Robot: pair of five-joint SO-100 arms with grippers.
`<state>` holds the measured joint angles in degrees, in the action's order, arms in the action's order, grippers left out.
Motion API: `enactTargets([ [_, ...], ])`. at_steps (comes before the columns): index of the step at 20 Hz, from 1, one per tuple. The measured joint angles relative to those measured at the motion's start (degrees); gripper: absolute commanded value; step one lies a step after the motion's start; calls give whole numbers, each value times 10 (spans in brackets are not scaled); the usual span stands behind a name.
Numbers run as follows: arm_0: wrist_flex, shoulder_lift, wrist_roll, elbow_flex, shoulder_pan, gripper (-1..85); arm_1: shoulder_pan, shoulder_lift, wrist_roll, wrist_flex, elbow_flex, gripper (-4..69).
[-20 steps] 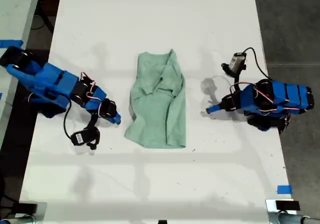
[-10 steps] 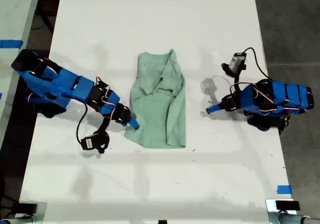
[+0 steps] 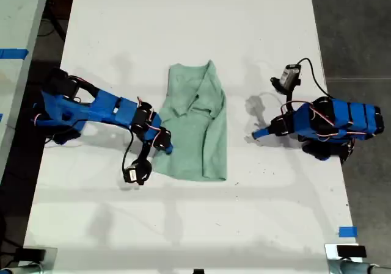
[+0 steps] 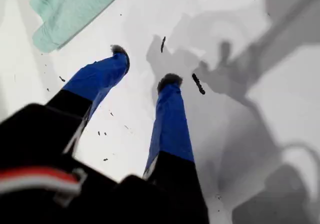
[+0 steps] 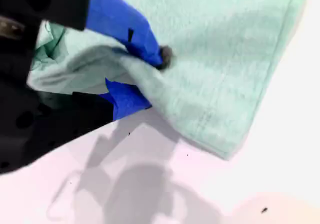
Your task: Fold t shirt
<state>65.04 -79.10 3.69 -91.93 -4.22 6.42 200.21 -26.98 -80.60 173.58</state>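
Small pale mint-green wrinkled fabric t shirt (image 3: pixel 194 124) lying mid white tabletop (image 3: pixel 183 30), already partly folded lengthwise. Second gripper (image 5: pixel 142 74) at the hem edge on the exterior view's left, fingers clamped on a fold of cloth. Best done by lifting low and carrying the edge across evenly, without dragging the whole garment. First gripper (image 4: pixel 145 67) idle, fingers apart, near the opposite edge. Compared with half a second earlier: second arm extended farther onto the cloth; first arm unmoved.

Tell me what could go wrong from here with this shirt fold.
My second gripper pinches only the t shirt edge; one finger lies over the cloth and one under it, so the hem could slip out on lifting. My first gripper hangs open over bare table, so nothing pins the far side; the shirt may drag instead of folding.
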Motion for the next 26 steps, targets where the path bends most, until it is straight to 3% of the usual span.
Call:
enactTargets([
  [3, 78, 31, -20, 77, -2, -1, 0, 0, 0, 0, 0, 157],
  [7, 258, 116, -53, 299, -11, -1, 0, 0, 0, 0, 0, 157],
  [11, 279, 92, -87, 352, -22, -1, 0, 0, 0, 0, 0, 160],
  [16, 178, 74, -47, 352, -22, -1, 0, 0, 0, 0, 0, 160],
  [23, -24, 163, 74, 352, 2, 12, 0, 0, 0, 0, 0, 160],
  [26, -76, 204, 103, 352, 4, 240, 0, 0, 0, 0, 0, 159],
])
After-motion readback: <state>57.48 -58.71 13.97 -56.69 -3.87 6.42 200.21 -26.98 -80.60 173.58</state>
